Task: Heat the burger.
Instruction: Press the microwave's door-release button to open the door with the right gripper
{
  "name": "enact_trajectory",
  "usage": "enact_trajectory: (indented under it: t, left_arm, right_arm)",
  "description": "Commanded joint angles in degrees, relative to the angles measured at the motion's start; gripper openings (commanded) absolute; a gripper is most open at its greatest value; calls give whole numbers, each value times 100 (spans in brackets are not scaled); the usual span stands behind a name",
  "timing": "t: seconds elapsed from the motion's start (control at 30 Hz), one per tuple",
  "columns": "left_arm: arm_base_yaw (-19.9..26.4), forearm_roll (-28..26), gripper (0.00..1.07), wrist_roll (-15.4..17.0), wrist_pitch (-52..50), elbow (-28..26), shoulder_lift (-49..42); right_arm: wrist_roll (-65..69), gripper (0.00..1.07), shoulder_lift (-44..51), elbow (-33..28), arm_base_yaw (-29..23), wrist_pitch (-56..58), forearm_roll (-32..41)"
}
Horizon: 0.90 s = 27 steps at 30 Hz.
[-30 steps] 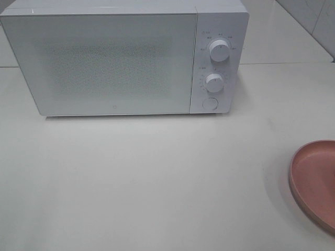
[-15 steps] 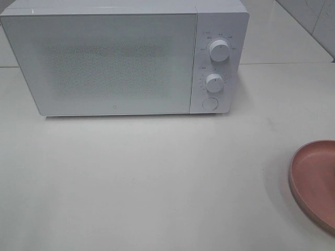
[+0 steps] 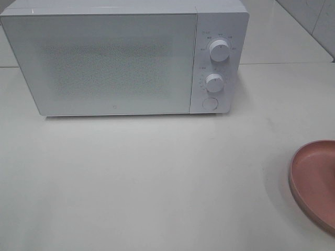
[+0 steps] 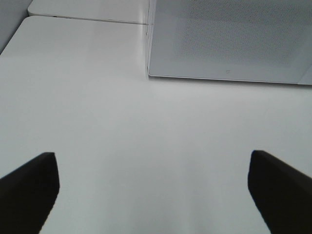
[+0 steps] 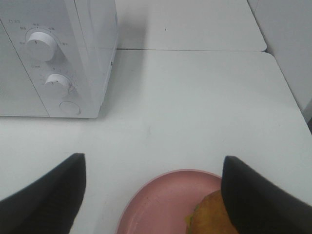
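Right wrist view: the right gripper [image 5: 153,163] is partly open and empty. Close by, the burger [image 5: 208,215] sits on the pink plate [image 5: 156,207], near the shut microwave [image 5: 58,63]. The left gripper [image 4: 152,157] is open too. I think the burger is light and squishy, so pinch the bun's sides softly.

shut white microwave [image 3: 115,63], pink plate [image 3: 314,180] on table [image 3: 157,178].

Glossy white microwave [image 3: 115,63], smooth matt table [image 3: 157,178]
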<state>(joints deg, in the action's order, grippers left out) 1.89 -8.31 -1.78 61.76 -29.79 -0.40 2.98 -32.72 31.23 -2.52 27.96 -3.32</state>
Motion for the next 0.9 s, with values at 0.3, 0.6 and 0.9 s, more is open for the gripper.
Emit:
enact_trajectory:
  t: [0.3, 0.6, 0.9]
  left_arm:
    - [-11, -17, 98, 17, -63, 23, -74]
    - [-11, -17, 98, 17, -63, 23, -74]
    - [-11, -17, 98, 17, -63, 23, -74]
  right_arm:
    - [29, 73, -716, -74, 40, -1020, -11]
    - [-23, 73, -1387, -739, 40, -3060, -17]
    - [-40, 73, -2343, -922, 40, -4693, -17]
